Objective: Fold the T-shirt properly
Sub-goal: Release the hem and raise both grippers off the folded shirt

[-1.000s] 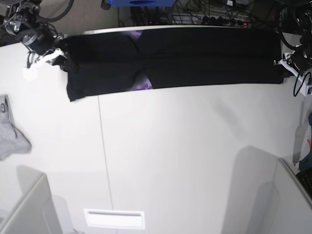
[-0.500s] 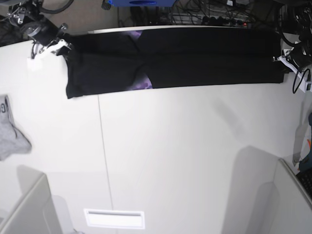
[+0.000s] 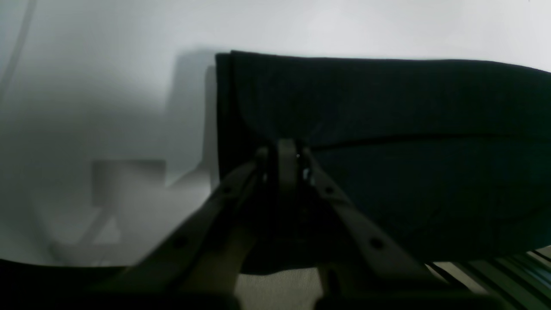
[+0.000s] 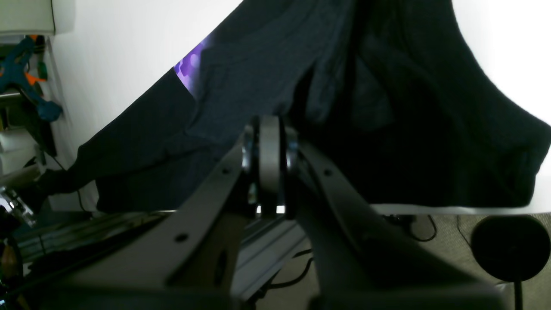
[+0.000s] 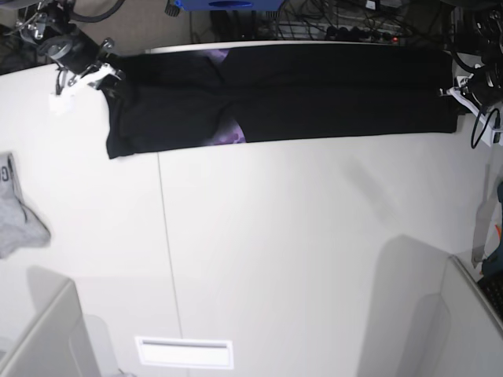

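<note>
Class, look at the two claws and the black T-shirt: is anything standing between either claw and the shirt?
Nothing visible does. The left claw and the right claw each sit shut at opposite ends of the T-shirt; the grey cloth lies well apart.

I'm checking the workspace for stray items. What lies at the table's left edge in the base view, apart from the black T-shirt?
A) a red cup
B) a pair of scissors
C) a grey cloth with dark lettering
C: a small grey cloth lies alone there, well clear of the T-shirt.
</note>
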`<act>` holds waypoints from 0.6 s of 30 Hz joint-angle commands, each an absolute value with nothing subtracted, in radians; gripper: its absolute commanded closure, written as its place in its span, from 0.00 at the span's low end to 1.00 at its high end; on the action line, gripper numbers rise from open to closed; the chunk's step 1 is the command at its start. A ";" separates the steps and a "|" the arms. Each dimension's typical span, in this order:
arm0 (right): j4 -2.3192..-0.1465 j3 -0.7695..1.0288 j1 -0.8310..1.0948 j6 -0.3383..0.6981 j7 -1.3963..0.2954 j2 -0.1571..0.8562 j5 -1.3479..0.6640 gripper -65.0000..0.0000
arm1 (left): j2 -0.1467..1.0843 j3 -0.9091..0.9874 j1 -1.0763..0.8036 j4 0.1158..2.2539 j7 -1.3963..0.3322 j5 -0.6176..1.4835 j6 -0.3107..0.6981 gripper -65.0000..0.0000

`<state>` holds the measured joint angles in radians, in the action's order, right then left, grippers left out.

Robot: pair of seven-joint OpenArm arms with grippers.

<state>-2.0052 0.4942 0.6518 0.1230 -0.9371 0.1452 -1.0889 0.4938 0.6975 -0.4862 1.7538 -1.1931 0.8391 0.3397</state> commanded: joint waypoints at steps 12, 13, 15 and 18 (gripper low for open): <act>-2.017 0.532 0.674 0.124 -0.878 0.142 -1.104 0.70 | 0.516 0.713 -0.489 1.765 -1.182 0.846 0.337 0.47; -2.017 0.538 0.684 0.124 -0.854 0.142 -1.104 0.70 | 0.516 0.714 -0.489 1.765 -1.181 0.846 0.337 0.42; -2.018 0.535 0.699 0.127 -0.800 0.150 -1.104 0.69 | 0.513 0.745 -0.489 1.770 -1.181 0.849 0.341 0.34; -2.020 0.521 0.690 0.128 -0.785 0.151 -1.104 0.70 | 0.481 0.800 -0.489 1.790 -1.185 0.852 0.343 0.34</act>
<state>-2.0026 0.5175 0.6891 0.1204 -0.8062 0.1417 -1.0813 0.4717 0.7982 -0.4858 1.7714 -1.1931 0.8310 0.3389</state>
